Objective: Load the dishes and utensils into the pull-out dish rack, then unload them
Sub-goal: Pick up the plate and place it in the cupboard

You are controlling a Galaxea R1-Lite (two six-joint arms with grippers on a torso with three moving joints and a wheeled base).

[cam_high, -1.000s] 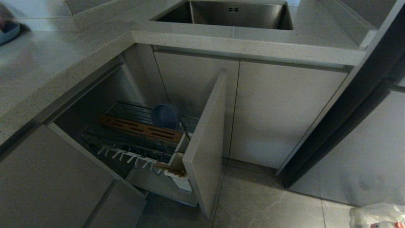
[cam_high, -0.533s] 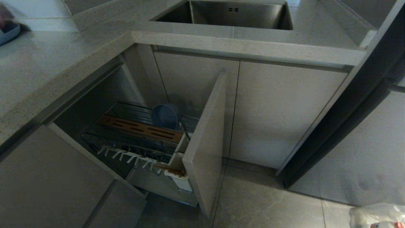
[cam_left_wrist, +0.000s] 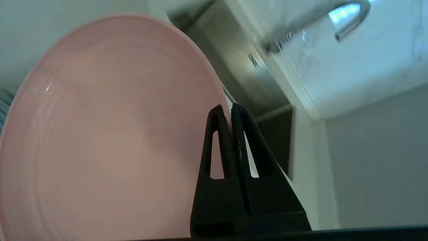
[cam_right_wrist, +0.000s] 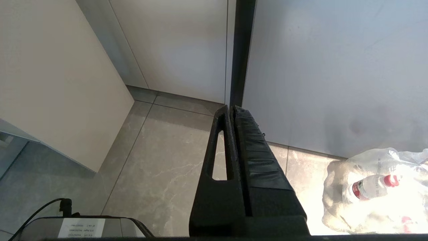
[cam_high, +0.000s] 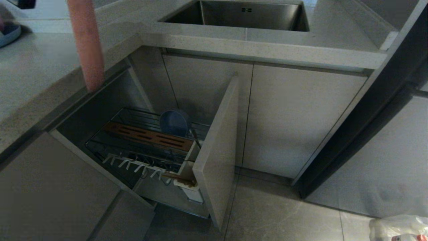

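Note:
The salmon-pink plate (cam_high: 87,47) hangs edge-on at the upper left, over the counter edge above the open cabinet. My left gripper (cam_left_wrist: 228,108) is shut on the rim of this plate (cam_left_wrist: 100,134). Below it, the pull-out dish rack (cam_high: 100,140) stands pulled out. The blue-grey bowl (cam_high: 174,123) stands on edge behind the rack's wooden strip (cam_high: 147,135). Chopsticks (cam_high: 179,177) stick out of the white utensil cup (cam_high: 194,194). I cannot make out the fork. My right gripper (cam_right_wrist: 231,107) is shut and empty, parked low over the floor.
The beige door front (cam_high: 217,150) juts out to the right of the rack. A steel sink (cam_high: 247,15) is set in the counter behind. A blue plate (cam_high: 8,33) lies on the counter at the far left. A plastic bag with bottles (cam_high: 398,227) sits on the floor.
The pink plate has come into the head view from the upper left, carried edge-on toward the open cabinet. The rack, the bowl and the right arm have not moved.

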